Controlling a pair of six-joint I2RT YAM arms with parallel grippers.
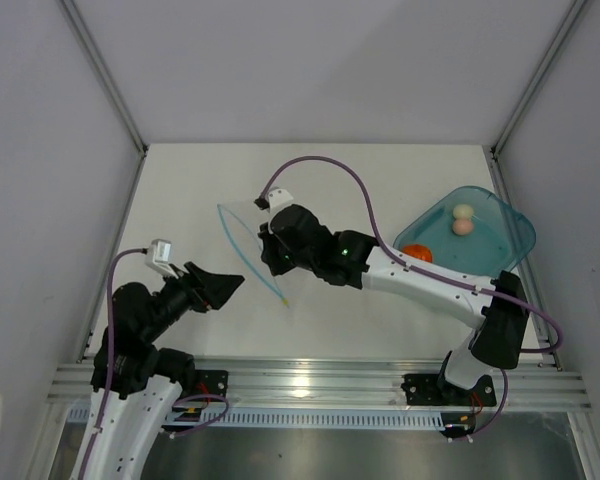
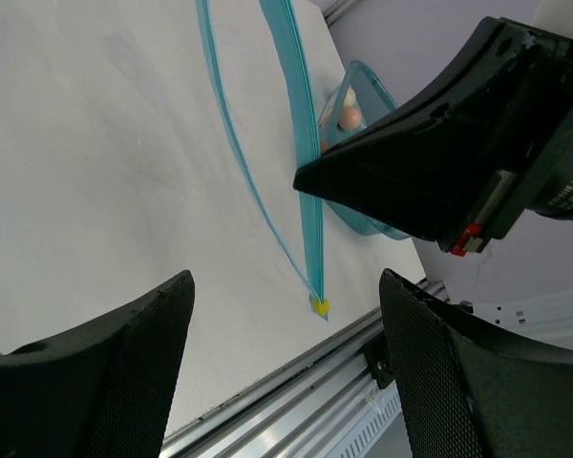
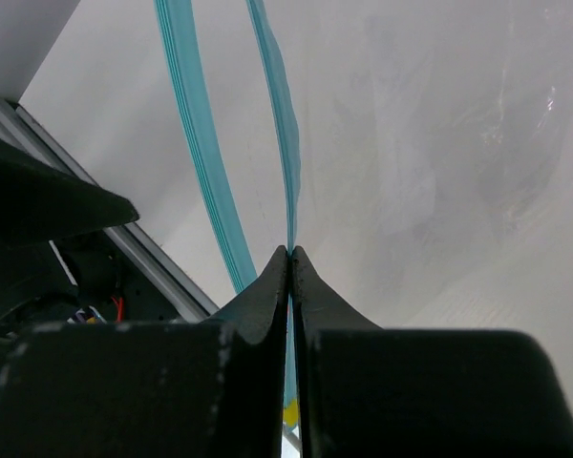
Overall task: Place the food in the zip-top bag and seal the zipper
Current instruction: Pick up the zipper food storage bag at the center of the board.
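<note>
The clear zip-top bag (image 1: 244, 228) hangs left of the table's middle with its mouth open. Its teal zipper (image 1: 242, 252) is split into two strips that meet at a yellow end (image 2: 320, 307). My right gripper (image 1: 270, 262) is shut on the upper strip (image 3: 279, 114) and holds it off the table. The lower strip (image 3: 196, 134) hangs above the table. My left gripper (image 1: 226, 285) is open and empty just left of the yellow end. The orange-red lump (image 1: 417, 253) and the pale cream ball (image 1: 463, 220) sit on the teal plate (image 1: 505, 235) at the right.
The plate also shows in the left wrist view (image 2: 368, 81) behind the right gripper's body. An aluminium rail (image 1: 310, 380) runs along the near table edge. Grey walls stand at the left, right and back.
</note>
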